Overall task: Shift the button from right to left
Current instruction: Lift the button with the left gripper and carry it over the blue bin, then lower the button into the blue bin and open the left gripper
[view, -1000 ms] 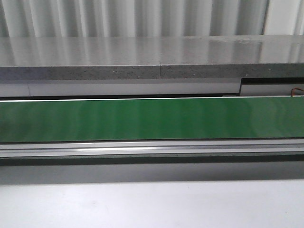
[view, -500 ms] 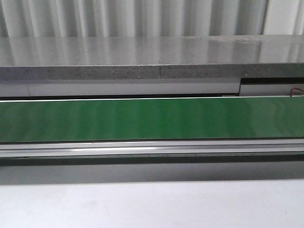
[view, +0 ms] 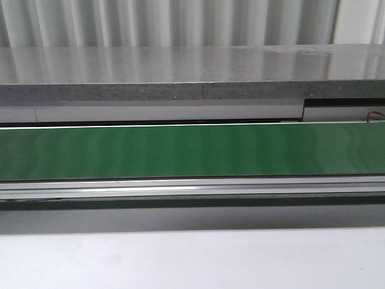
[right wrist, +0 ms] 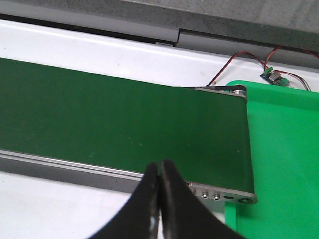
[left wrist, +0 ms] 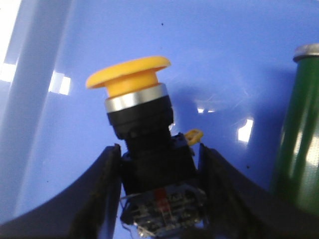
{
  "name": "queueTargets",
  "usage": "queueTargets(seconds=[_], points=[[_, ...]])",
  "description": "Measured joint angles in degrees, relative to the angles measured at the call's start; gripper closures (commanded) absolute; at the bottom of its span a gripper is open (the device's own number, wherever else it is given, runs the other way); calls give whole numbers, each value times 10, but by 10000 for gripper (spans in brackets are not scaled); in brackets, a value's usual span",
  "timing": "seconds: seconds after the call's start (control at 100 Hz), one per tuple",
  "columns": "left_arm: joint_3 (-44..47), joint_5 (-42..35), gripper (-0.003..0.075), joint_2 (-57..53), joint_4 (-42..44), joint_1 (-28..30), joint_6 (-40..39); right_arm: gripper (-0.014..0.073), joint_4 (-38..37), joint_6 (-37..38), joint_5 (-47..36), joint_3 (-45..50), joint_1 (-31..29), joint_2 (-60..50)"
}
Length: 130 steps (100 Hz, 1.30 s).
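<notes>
**Holding the button over blue on the left**

Gripping the button (left wrist: 144, 149) by its dark body, the left gripper (left wrist: 158, 199) has its two black fingers (left wrist: 102, 189) closed against the block's sides, the yellow-orange mushroom head and silver ring standing well out beyond the fingertips. Behind the button lies a glossy blue surface (left wrist: 224, 59), and just beside it a green cylinder (left wrist: 299, 134) with a silvery cap stands at the edge of the left wrist view. Whether the button's base already rests on the blue surface cannot be told; the clear contact block sits deep between the fingers, near their roots.

To do this step well, in my judgement, the arm should keep the button upright, settle it onto the blue surface apart from the green cylinder, and part the fingers only once the base is supported, since the top-heavy head could tip it.

Moving rightward from the button, the green conveyor belt (view: 192, 150) runs across the front view with no arm showing over it. Further right, the right gripper (right wrist: 159, 199) hangs over the belt's near rail with its fingers pressed together on nothing, a green tray (right wrist: 284, 164) just past the belt's end.
</notes>
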Motion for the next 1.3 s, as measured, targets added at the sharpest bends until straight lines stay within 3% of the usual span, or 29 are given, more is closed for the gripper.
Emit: queueTargets(seconds=[0.56, 0.66, 0.85, 0.92, 1.3], points=[[-3, -8, 729, 54, -12, 1, 0, 661, 0, 0, 0, 0, 0, 0], [-3, -8, 644, 54, -18, 7, 0, 661, 0, 0, 0, 0, 0, 0], [-3, -7, 306, 54, -38, 30, 0, 661, 0, 0, 0, 0, 0, 0], [-3, -7, 237, 54, -42, 33, 0, 661, 0, 0, 0, 0, 0, 0], [-4, -12, 253, 52, -50, 34, 0, 661, 0, 0, 0, 0, 0, 0]])
